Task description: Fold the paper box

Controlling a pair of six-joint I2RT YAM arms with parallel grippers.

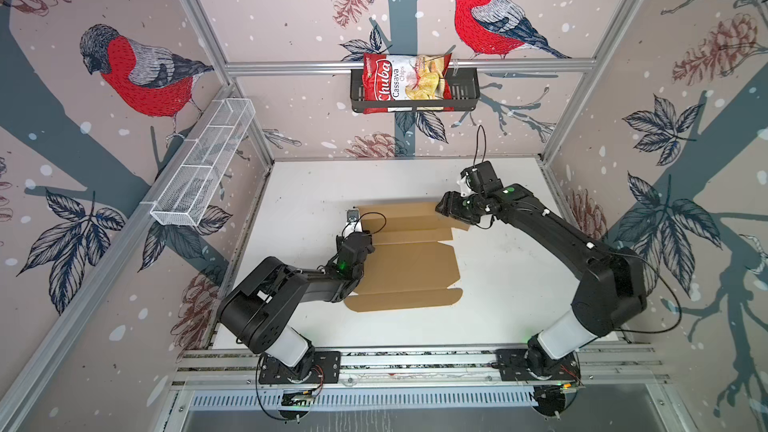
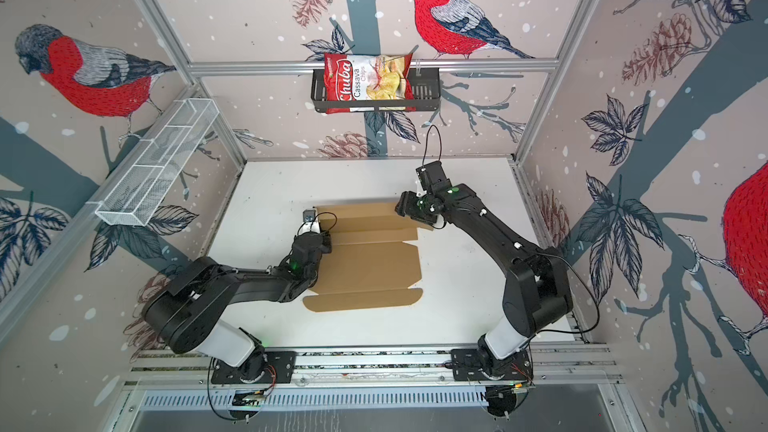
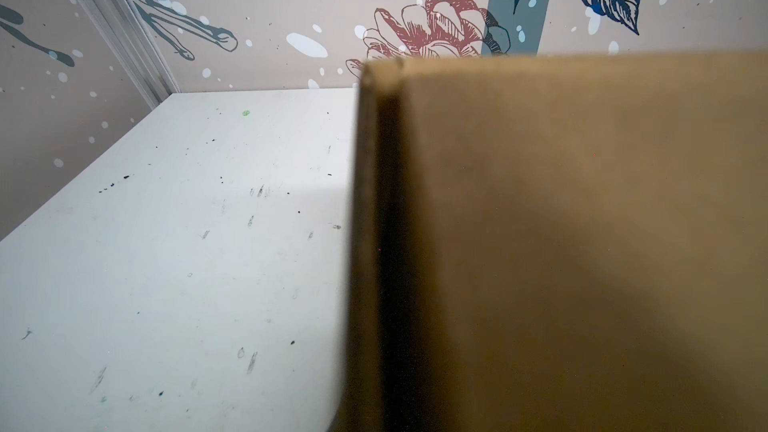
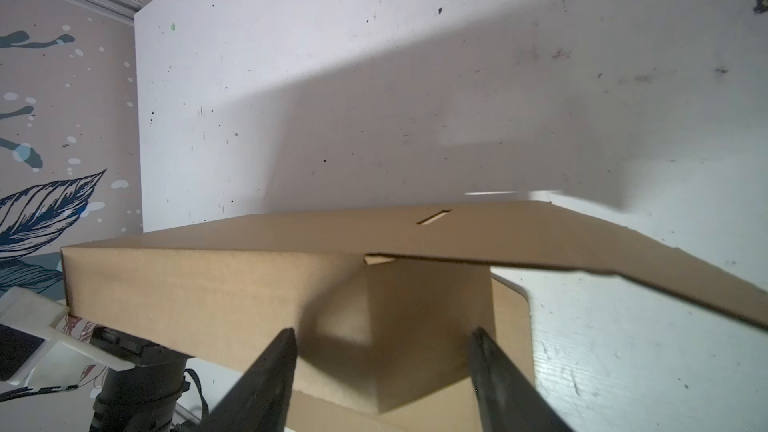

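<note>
Gently: stiff panels, weak creases

Closest to my right hand (image 4: pixel 383 332), its two dark fingers (image 4: pixel 274 367) stand well apart and hold nothing. A short end flap (image 4: pixel 428 326) of the paper box (image 1: pixel 409 259) stands upright in the gap just past the tips, and I see no contact with either finger. Just beyond that flap rises the long wall (image 4: pixel 208 292). Over its top a strip with a narrow slot (image 4: pixel 433 217) leans away from me, one end running out beyond the flap over the bare desk (image 4: pixel 374 76). Farther along the same wall, at its other end, sits my left hand (image 1: pixel 352 220). It is closed tight. Its own camera shows cardboard pressed up close on the right and bare desk and wall on the left, so I cannot tell whether it pinches the wall's end or merely leans on it. Back toward my two bases, in both top views, the remaining panels lie flat on the desk, the last of them a rounded flap (image 1: pixel 405 299).

I judge the thing light, rigid across each panel but ready to hinge at every scored line. A one-sided push would probably swing or slide the whole sheet on the smooth desk, so one hand should brace while the other folds. The plain brown face gives little grip, and a hard squeeze would likely crush the corrugation. Best hold, I think, is the end flap's free edge. I would take it flat between the fingers, close to its crease and clear of the slot, where the board is weakest.
</note>
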